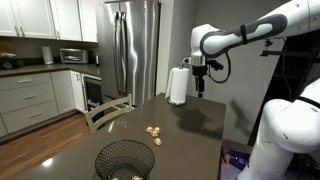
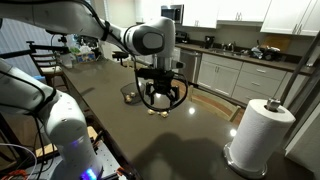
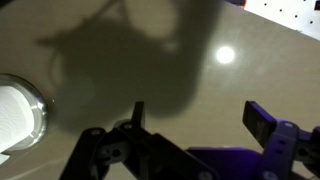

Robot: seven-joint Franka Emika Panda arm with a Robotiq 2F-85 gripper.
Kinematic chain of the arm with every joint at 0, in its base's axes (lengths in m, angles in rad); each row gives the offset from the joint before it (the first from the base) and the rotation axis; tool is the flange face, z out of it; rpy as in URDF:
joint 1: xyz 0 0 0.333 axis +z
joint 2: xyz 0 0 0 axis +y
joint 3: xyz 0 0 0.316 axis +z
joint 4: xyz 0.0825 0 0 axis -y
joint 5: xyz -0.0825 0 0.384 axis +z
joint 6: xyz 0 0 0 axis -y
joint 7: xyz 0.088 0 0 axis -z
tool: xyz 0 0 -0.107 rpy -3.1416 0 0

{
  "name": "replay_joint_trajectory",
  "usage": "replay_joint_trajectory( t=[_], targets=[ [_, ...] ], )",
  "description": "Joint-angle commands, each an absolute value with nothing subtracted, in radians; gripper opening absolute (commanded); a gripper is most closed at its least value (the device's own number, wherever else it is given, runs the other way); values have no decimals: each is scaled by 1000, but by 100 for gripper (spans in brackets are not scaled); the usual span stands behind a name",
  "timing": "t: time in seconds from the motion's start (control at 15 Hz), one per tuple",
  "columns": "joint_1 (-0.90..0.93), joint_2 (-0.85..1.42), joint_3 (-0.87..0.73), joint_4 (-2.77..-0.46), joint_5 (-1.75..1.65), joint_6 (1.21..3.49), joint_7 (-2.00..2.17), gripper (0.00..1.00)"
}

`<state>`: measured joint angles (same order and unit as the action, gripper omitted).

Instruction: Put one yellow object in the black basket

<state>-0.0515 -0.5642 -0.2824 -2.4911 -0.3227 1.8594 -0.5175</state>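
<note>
Round, solid-rimmed black wire-mesh basket (image 1: 125,160); small yellow lumps (image 1: 153,130), perhaps crumpled, lie near it; pincer (image 3: 194,108) spread wide, empty.

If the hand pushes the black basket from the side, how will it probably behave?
The black basket is open wire mesh, so it is probably light for its size. On the glossy table it would likely slide rather than stay put. It looks wide, so tipping seems less likely.
</note>
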Motion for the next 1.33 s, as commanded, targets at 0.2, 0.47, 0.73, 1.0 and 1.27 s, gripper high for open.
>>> replay_joint_trajectory(
  t=[0.2, 0.47, 0.73, 1.0, 1.27],
  targets=[
    [8, -432, -270, -2437, -189, 1994, -563, 100],
    [35, -327, -266, -2404, -128, 2069, -607, 100],
    [30, -209, -245, -2357, -108, 2130, -649, 100],
    [20, -98, -215, -2293, -73, 2150, -695, 100],
    [6, -19, -177, -2238, -46, 2146, -735, 100]
  ],
)
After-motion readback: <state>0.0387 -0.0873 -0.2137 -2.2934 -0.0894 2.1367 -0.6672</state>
